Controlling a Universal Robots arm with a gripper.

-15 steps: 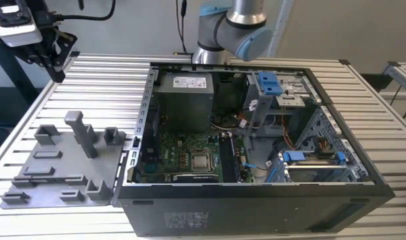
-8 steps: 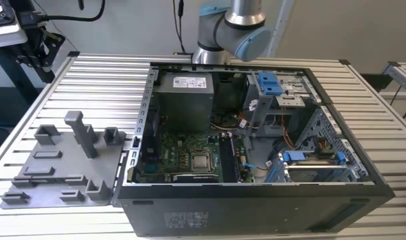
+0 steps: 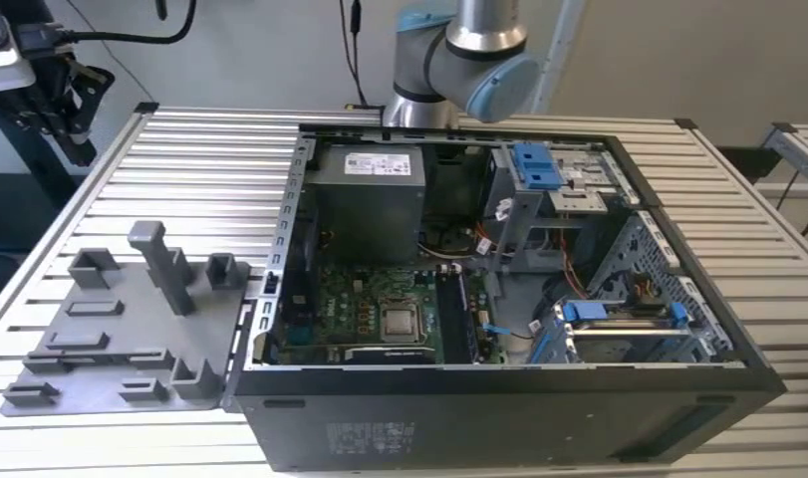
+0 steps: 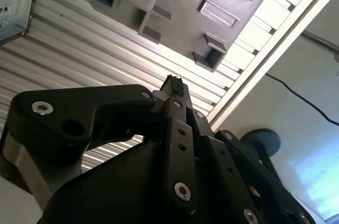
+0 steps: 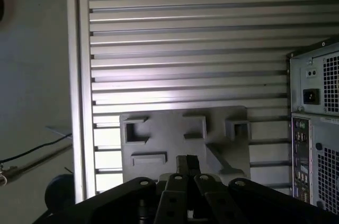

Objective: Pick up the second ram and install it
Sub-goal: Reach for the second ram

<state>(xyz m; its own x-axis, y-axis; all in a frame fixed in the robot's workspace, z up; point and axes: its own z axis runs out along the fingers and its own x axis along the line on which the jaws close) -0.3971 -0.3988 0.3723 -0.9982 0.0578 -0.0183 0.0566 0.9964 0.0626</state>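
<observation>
Pincer (image 5: 186, 164) closed, nothing visibly gripped, aimed at grey holder tray (image 5: 164, 139) on bench (image 5: 185, 33), presumably the pickup station.

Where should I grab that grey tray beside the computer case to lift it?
Probably the tall post on the tray, coming straight down from above. The tray's base lies flat on the table, leaving no edge to get under, while the post stands well above the shorter blocks around it and looks slim enough to pinch across.
</observation>
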